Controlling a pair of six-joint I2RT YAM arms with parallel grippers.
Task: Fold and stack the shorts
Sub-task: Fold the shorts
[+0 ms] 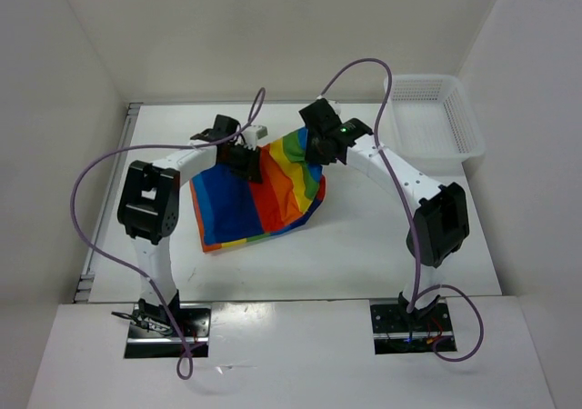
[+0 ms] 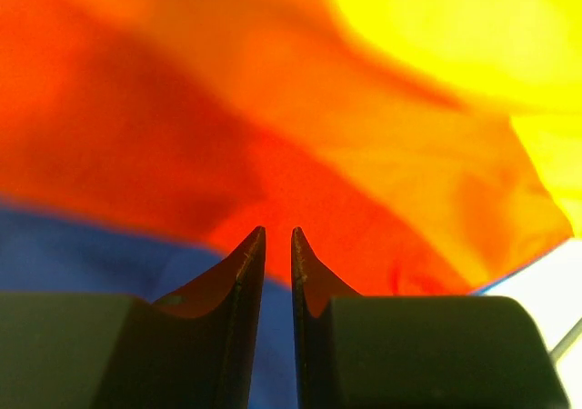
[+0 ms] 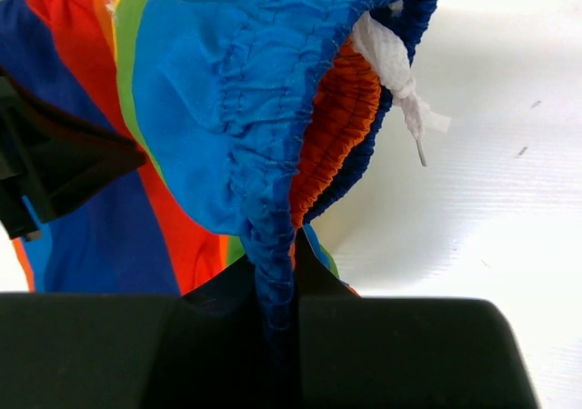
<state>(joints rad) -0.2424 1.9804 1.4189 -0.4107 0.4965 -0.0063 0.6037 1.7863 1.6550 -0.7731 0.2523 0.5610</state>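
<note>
The rainbow-striped shorts [image 1: 259,200] lie partly lifted in the middle of the table. My right gripper [image 1: 316,148] holds their far right corner up. In the right wrist view this gripper [image 3: 275,262] is shut on the blue gathered waistband [image 3: 264,154], and the white drawstring [image 3: 400,82] hangs from it. My left gripper [image 1: 245,161] sits over the shorts' far left part. In its own view the left gripper [image 2: 277,234] has its jaws a narrow slit apart, close over red and blue fabric [image 2: 300,173], with nothing pinched between them.
A white mesh basket [image 1: 455,123] stands at the far right of the table. White walls close in the table at the back and both sides. The left arm's dark gripper body [image 3: 50,168] shows beside the shorts in the right wrist view.
</note>
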